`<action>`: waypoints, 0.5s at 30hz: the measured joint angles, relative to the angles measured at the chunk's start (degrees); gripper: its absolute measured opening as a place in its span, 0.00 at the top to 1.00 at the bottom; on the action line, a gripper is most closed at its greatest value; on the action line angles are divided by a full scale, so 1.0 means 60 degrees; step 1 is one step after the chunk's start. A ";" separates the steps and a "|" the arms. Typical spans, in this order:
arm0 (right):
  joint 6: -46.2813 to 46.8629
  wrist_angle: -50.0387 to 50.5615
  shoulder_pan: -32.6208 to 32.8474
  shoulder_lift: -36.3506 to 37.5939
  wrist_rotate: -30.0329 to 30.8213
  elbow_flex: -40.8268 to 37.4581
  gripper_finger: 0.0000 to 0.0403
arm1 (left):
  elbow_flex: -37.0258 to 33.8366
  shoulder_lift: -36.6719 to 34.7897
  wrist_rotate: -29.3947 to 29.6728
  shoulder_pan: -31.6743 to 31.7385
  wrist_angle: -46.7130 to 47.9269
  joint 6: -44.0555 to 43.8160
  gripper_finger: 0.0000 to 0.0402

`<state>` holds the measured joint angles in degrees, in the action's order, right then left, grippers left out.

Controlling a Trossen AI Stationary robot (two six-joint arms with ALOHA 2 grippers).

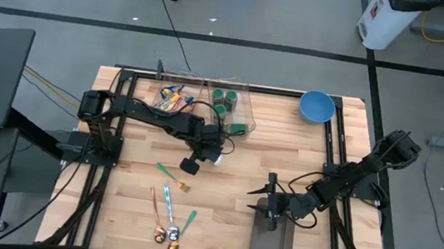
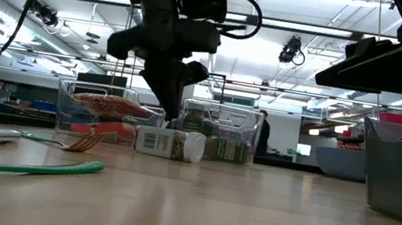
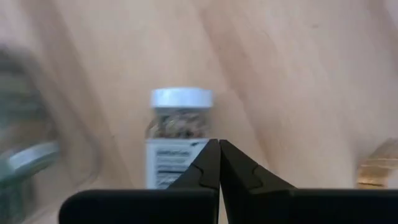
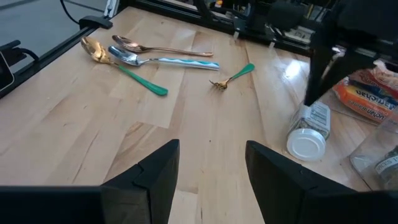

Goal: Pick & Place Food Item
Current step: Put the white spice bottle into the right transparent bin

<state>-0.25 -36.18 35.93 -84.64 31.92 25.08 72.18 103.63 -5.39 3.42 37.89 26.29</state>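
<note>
Landmark: the clear bins (image 1: 208, 98) at the desk's (image 1: 228, 217) far edge. From the left, nearer me than the bins: green-handled fork (image 1: 171, 175), then a spoon cluster (image 1: 169, 219) closer still. My left tool (image 1: 189, 166) hangs just in front of the bins, fingers pressed together on nothing, tips above the spice jar (image 2: 170, 143) rather than round it. The jar lies on its side on the desk, just in front of the bins: clear body, white cap (image 4: 306, 143), white barcode label, brownish flakes inside. To do this step well I'd spread the fingers again, drop lower, straddle the jar's body across its width near mid-length, then squeeze; round and smooth, likely to roll if nudged from one side. Far right of the bins, my right tool (image 4: 211, 168) waits with fingers apart, over the gray tray (image 1: 270, 241). Blue bowl (image 1: 316, 107) sits right of the bins.
</note>
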 joint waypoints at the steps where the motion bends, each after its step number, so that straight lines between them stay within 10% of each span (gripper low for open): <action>1: -0.0017 0.0000 -0.0002 0.0000 0.0000 0.0000 0.52 | 0.0000 0.0000 0.0305 0.0000 0.0021 -0.0085 0.98; 6: -0.0069 -0.0004 -0.0024 0.0000 0.0000 0.0000 0.52 | 0.0007 -0.0042 0.1929 -0.0065 0.0090 -0.0241 0.86; 15: -0.0094 0.0000 -0.0024 0.0000 0.0000 0.0000 0.52 | 0.0007 -0.0044 0.1981 -0.0058 0.0063 -0.0150 0.44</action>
<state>-0.82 -36.18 35.79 -84.64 31.92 25.08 72.23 103.37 6.49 3.07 38.27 25.39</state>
